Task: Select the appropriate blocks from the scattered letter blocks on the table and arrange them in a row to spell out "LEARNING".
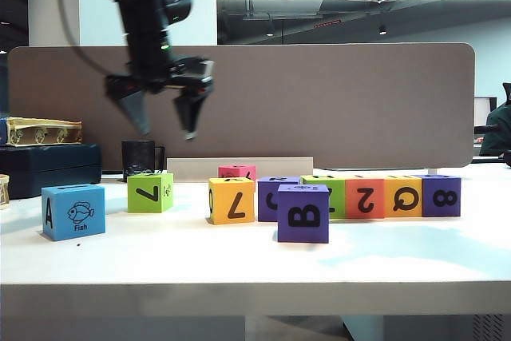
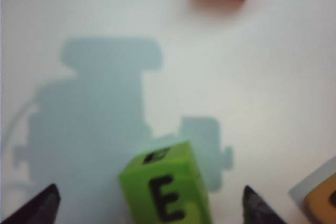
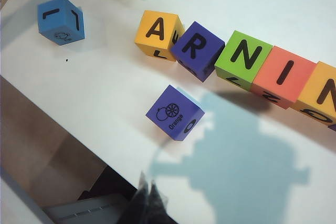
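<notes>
row: yellow-orange A cube, purple R cube, green N cube, red-pink I cube, next yellow-orange cube lined up touching on white tabletop; row end cropped
E: green E cube not yet grasped, below and between left gripper jaws, gap to A not closed
L: blue cube judged candidate, unplaced
left jaws: spread wide, empty, raised
right gripper: jaws pressed together, empty, near front edge, purple Orange-picture cube just ahead

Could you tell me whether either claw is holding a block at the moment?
No. The left claw hangs open above the green E cube; the right claw is shut on nothing.
</notes>
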`<state>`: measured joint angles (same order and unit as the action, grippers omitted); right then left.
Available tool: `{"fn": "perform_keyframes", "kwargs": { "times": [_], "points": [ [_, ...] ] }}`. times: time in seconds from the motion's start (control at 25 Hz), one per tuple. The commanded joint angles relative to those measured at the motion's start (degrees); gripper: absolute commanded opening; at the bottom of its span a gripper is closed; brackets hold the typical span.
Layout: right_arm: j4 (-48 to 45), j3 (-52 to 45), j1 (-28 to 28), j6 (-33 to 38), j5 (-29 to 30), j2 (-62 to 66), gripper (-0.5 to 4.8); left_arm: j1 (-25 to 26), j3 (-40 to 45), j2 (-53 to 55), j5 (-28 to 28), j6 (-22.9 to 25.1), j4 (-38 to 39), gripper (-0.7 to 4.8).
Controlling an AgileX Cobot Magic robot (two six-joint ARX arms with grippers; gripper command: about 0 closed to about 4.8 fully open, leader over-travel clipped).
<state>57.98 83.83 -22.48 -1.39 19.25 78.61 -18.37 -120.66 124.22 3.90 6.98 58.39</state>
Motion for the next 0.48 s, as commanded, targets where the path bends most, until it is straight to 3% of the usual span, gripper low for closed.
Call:
{"fn": "perform_keyframes", "kwargs": {
  "times": [0.04, 0.32, 0.48],
  "points": [
    [-0.4, 0.3, -0.1, -0.2, 0.2, -0.2, -0.01, 1.6, 0.2, -0.3, -4.6, -5.6, 4.2, 4.79],
    [-0.7, 0.3, -0.1, -0.2, 0.2, -0.2, -0.01, 2.3, 0.2, -0.2, -6.7, -6.7, 5.1, 4.79],
    [-0.3, 0.3, -0.1, -0.2, 0.3, -0.2, -0.01, 2.3, 1.2, -0.2, -6.6, -10.7, 6.1, 4.79]
  ]
}}
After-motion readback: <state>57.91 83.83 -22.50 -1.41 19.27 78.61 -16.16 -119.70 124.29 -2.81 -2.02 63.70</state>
